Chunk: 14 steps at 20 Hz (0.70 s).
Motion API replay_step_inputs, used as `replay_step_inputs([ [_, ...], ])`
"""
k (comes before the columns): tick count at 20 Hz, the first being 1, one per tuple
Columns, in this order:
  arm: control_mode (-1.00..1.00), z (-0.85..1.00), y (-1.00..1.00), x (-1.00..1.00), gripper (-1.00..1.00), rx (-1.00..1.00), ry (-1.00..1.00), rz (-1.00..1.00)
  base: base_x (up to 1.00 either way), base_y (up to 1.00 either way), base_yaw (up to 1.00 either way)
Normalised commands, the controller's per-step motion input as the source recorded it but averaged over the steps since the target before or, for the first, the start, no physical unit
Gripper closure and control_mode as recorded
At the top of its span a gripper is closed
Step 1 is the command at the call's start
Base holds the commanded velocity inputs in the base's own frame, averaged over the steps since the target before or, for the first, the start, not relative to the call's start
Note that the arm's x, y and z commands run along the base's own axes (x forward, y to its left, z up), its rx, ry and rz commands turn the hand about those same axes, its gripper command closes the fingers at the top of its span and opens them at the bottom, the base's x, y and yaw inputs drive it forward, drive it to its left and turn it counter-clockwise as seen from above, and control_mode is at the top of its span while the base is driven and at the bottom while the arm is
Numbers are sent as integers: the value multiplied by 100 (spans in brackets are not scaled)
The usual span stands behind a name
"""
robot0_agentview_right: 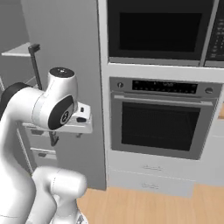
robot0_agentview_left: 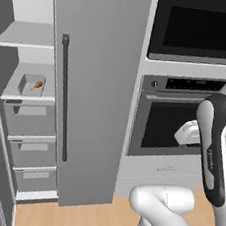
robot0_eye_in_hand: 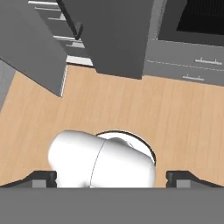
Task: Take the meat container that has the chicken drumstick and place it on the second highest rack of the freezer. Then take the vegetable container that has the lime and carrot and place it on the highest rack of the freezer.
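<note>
Freezer (robot0_agentview_left: 91, 82): door open; two racks and three drawers (robot0_agentview_left: 27, 146) visible inside.
Second rack (robot0_agentview_left: 29, 95): carries a meat container (robot0_agentview_left: 31, 85) with the drumstick (robot0_agentview_left: 37, 85) in it, near the rack's front edge, just above the drawers.
Top rack (robot0_agentview_left: 24, 35): no container seen on it.
Vegetable container: lime and carrot not located.
Pincer (robot0_eye_in_hand: 111, 177): fingers wide apart, nothing between them; it points down at the wood floor (robot0_eye_in_hand: 183, 113) in front of the freezer and oven (robot0_agentview_right: 164, 116).
Arm (robot0_agentview_left: 214, 143): folded back, well apart from the racks.
Progress: first half judged done, meat container in place. Second half judged not begun.
Remaining: find the vegetable container, grasp it, set it on the top rack.
</note>
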Motion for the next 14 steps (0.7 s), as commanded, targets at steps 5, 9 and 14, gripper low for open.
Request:
replay_step_inputs([
  [5,100,0,0,0,-100,0,0,0,80,-61,0],
  [9,100,0,0,0,-100,0,0,0,50,-20,0],
  [14,100,0,0,0,-100,0,0,0,5,-43,0],
])
